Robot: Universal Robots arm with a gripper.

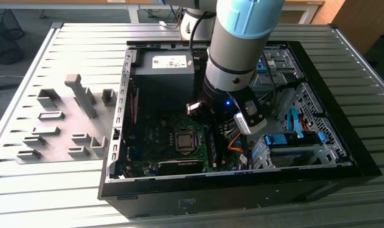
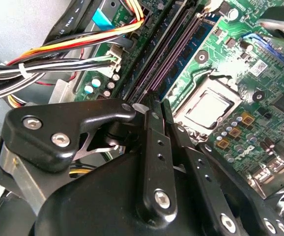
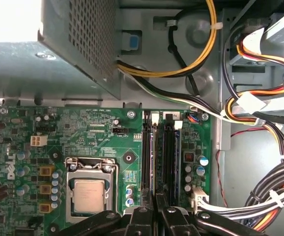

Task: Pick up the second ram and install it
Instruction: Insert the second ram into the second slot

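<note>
Green motherboard (image 3: pixel 98 132), one CPU socket (image 3: pixel 89 189), four RAM slots (image 3: pixel 160 157) beside it. Gripper (image 3: pixel 155 202) fingers (image 2: pixel 157 147) pinched near-closed above the slots, case (image 1: pixel 242 183) walls and cable bundle (image 3: pixel 274 196) crowding close. Second ram (image 2: pixel 154 59): thin dark stick seated edge-on in a slot; can't tell whether the fingers hold it.

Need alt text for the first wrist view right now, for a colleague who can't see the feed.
The gripper sits low over the memory slots of a green motherboard, its black fingers close together. The bare processor lies beside the slots, with bundled cables on the other side.
</note>
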